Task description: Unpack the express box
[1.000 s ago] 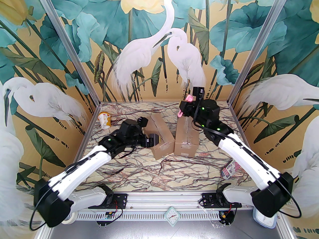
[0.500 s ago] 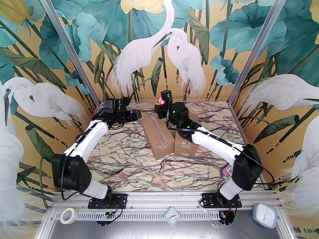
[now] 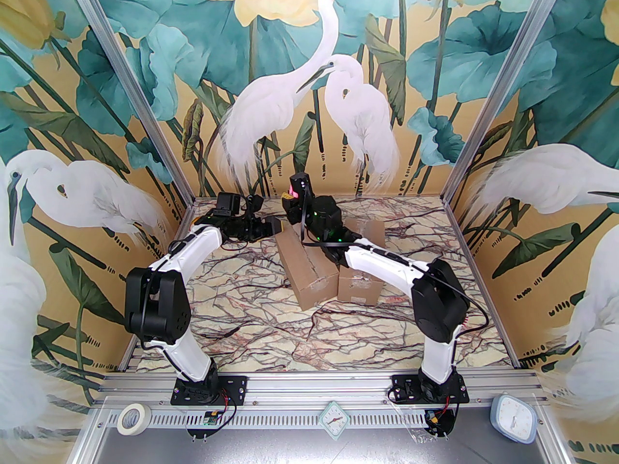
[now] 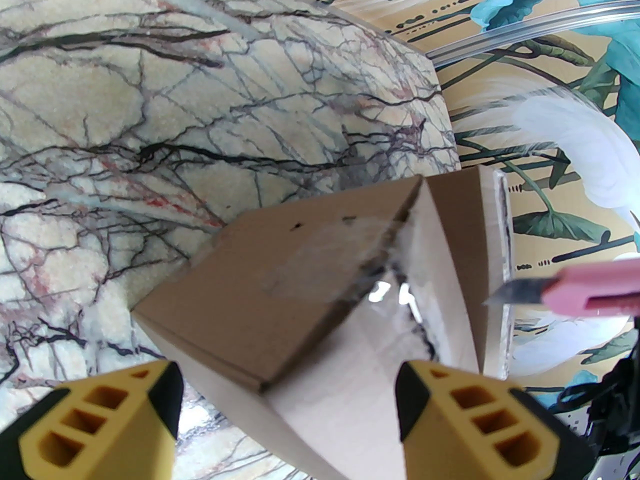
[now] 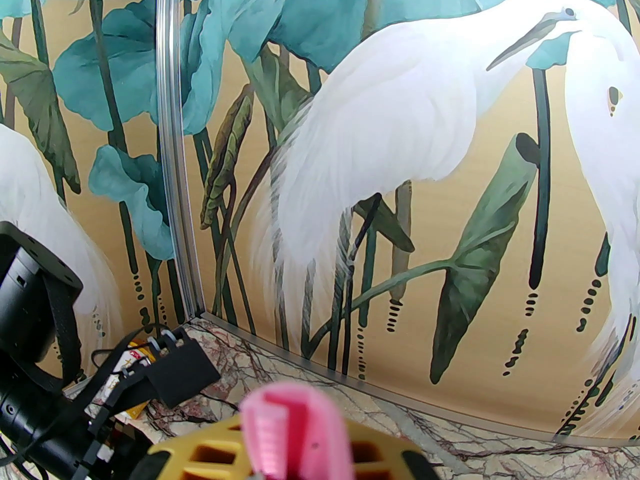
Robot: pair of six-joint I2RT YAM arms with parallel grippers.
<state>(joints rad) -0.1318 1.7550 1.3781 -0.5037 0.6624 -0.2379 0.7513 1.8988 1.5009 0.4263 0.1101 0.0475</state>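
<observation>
The express box (image 3: 305, 264) lay closed on the marbled surface (image 3: 251, 317), near the middle, its long side running at a slant away from me. Clear tape (image 4: 345, 263) covered its far end, and the tape looked ragged along the corner edge. A second cardboard box (image 3: 360, 281) sat just beside it on the right, touching it near the front corner.

My left hand (image 3: 273, 225) was at the far end of the express box, spread wide. From the left wrist, that hand (image 4: 287, 393) had its yellow fingers (image 4: 480, 418) on either side of the box's corner; I could not tell whether they touched the cardboard.

My right hand (image 3: 292, 209) was raised over the same far end, pinching a pink utility knife (image 3: 291, 192). The right wrist view showed the knife's pink handle standing up between the fingers of that hand (image 5: 295, 460). The blade (image 4: 520, 292) was out, its tip pointing at the box's taped end and apart from it.
</observation>
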